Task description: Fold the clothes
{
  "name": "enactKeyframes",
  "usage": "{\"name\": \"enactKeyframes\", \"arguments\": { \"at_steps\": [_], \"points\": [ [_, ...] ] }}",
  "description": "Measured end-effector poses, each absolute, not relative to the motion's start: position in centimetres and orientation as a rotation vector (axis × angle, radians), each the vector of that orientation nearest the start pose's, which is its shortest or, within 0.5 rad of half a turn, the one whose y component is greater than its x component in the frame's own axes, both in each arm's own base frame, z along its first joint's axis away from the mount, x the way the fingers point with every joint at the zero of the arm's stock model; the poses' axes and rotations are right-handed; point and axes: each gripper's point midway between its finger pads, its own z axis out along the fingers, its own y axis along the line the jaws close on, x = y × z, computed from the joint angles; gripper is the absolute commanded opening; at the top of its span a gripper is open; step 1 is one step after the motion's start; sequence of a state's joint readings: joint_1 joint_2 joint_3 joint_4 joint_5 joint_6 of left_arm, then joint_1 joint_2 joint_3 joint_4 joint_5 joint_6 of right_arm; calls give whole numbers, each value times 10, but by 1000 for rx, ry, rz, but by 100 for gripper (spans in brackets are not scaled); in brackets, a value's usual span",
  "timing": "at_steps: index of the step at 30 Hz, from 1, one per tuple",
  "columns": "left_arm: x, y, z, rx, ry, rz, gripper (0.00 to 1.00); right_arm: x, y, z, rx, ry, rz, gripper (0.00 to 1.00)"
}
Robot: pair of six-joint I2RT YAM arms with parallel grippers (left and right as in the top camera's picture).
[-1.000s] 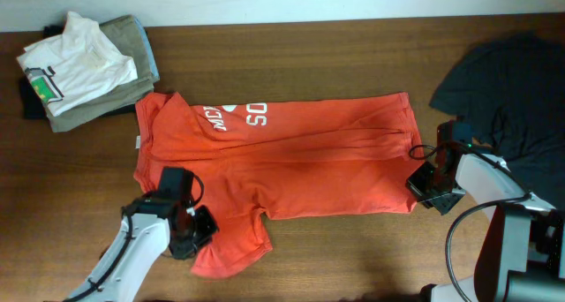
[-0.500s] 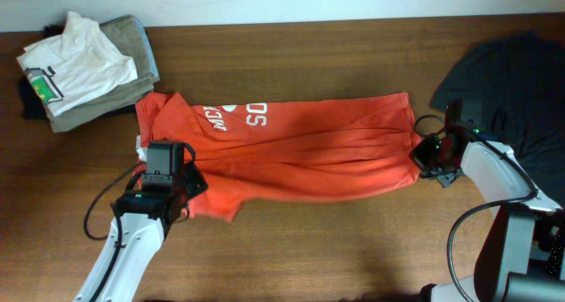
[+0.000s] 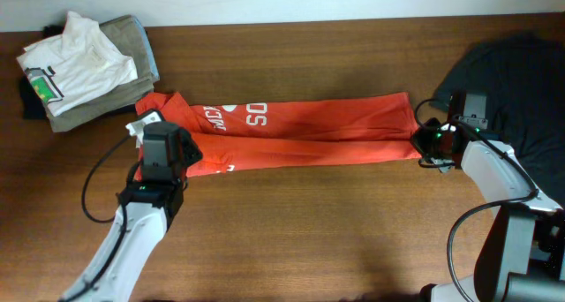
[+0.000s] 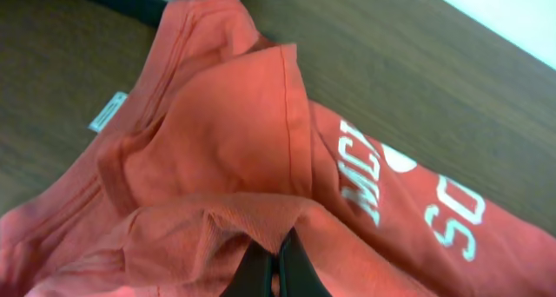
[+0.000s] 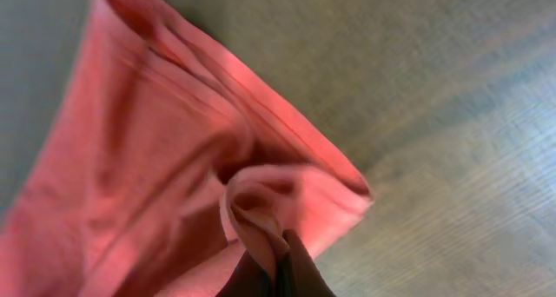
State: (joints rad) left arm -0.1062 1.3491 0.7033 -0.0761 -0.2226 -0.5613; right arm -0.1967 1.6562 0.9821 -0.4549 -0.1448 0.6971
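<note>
Left claw (image 4: 278,264) and right claw (image 5: 276,264), each tight on opposite ends of red-orange T-shirt (image 3: 309,132).

red-orange T-shirt (image 3: 300,134): doubled lengthwise into a long narrow band; stretched left to right between the other garments; white lettering near its left end; both ends bunched
white garment (image 3: 79,59): crumpled atop khaki garment (image 3: 131,33); back left
dark navy garment (image 3: 512,81): loose heap; right side

The T-shirt (image 3: 300,130) I saw was red-orange with white lettering. Upper left, the pile (image 3: 84,68) was white over khaki. Upper right, a garment (image 3: 512,90) was navy. The table (image 3: 309,240) was brown wood-grain.
</note>
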Motion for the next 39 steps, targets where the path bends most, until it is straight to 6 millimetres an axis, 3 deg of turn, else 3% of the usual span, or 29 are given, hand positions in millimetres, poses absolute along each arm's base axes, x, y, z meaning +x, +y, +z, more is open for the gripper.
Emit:
{"name": "enactKeyframes", "arguments": {
  "at_steps": [8,13,20,24,31,33,35,38,39],
  "points": [
    [400,0,78,-634,2187,-68,1,402,-52,66,1068,2365,394,4],
    [410,0,77,-635,2151,-70,1,413,-52,73,1037,2323,406,4],
    [415,6,81,-650,2109,-41,1,435,-36,71,952,2288,437,4],
    [421,8,73,-657,2091,-25,1,447,-30,71,910,2260,453,4],
    [428,20,60,-687,2073,4,2,449,-35,59,928,2266,419,4],
    [427,26,57,-703,2072,15,9,449,-37,56,935,2268,403,4],
    [427,32,55,-715,2070,23,29,450,-39,55,938,2262,392,6],
    [428,41,53,-733,2060,46,45,450,-41,54,945,2261,373,21],
    [428,43,52,-732,2059,55,48,450,-42,53,947,2260,367,36]
  ]
}}
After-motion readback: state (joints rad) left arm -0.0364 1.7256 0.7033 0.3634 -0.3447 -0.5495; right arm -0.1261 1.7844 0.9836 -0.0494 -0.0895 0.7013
